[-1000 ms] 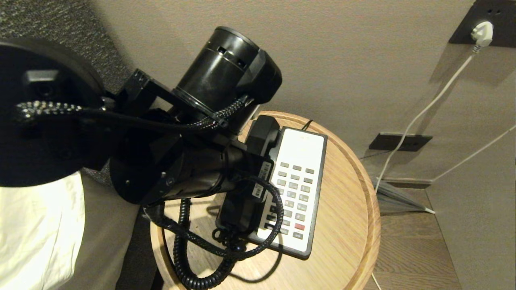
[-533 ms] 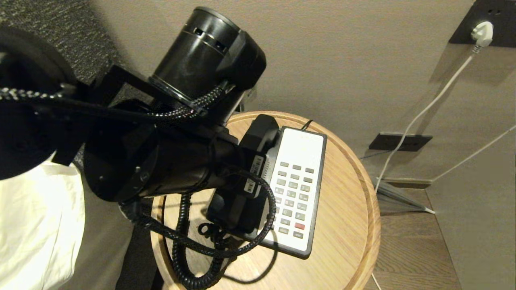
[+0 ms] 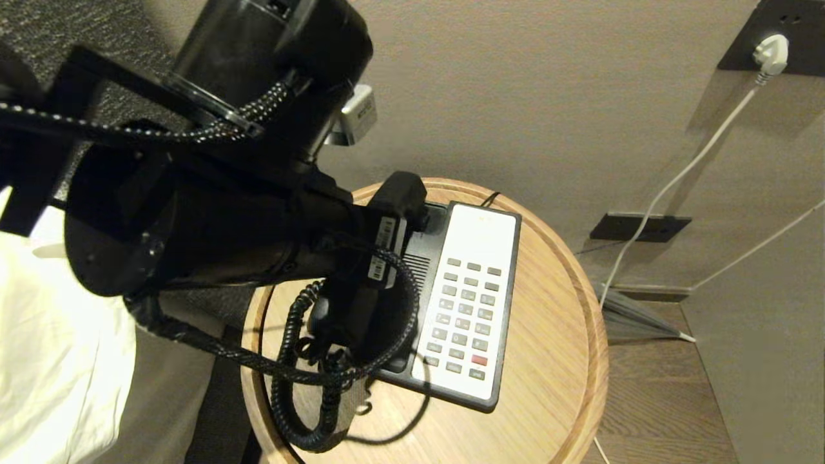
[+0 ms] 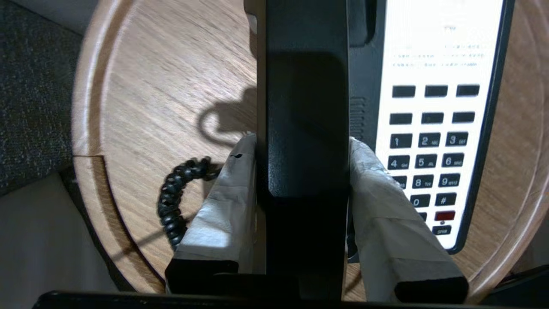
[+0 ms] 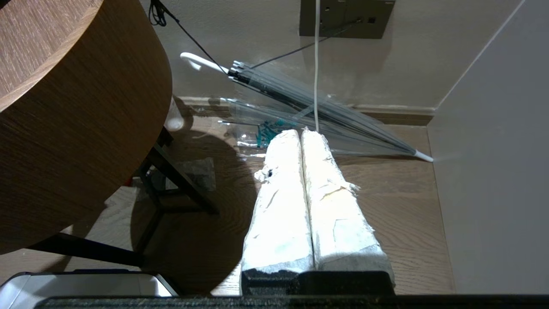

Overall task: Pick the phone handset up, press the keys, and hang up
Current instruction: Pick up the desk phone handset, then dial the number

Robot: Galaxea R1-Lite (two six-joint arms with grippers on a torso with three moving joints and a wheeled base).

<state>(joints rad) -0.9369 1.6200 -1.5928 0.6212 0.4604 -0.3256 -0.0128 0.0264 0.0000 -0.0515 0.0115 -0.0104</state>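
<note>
The head camera is looking steeply down on the round wooden table (image 3: 554, 386); the left wrist camera is hovering close above its phone base (image 4: 446, 128). The right wrist camera is facing the floor beside that table (image 5: 64, 128).

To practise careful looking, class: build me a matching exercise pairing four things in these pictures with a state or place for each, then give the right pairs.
Things:
1. phone handset
2. right gripper
3. phone base
4. umbrella

States or places:
A. lies on the floor by the wall
B. fingers pressed together, holding nothing
C. clamped between the left gripper's fingers
D. sits on the round wooden table

Pairs: 1-C, 2-B, 3-D, 4-A
</note>
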